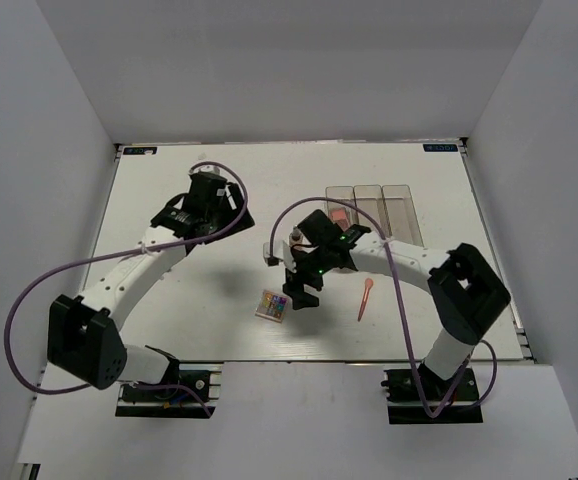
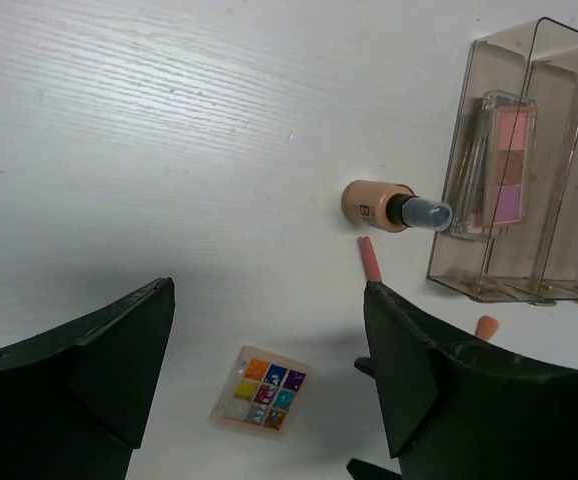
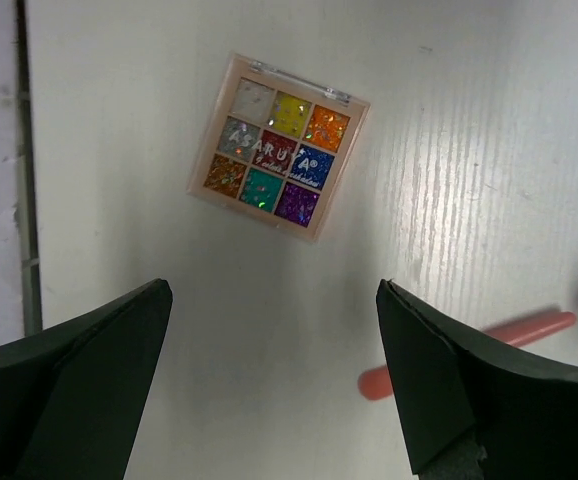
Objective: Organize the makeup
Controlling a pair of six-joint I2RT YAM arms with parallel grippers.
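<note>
Half done at best; hovering over the multicolour palette (image 3: 279, 147) with right hand (image 3: 269, 400) spread apart. Next: lower, clamp its edges.

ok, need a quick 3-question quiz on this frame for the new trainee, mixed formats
1. True or false: the multicolour palette sits inside the clear organizer.
2. Seen from the top camera, which compartment of the clear organizer holds the pink-brown palette? A) left B) middle C) right
3. Fill in: the left gripper and the right gripper are both ___ and hold nothing.

Key: 1 false; 2 A; 3 open.
</note>
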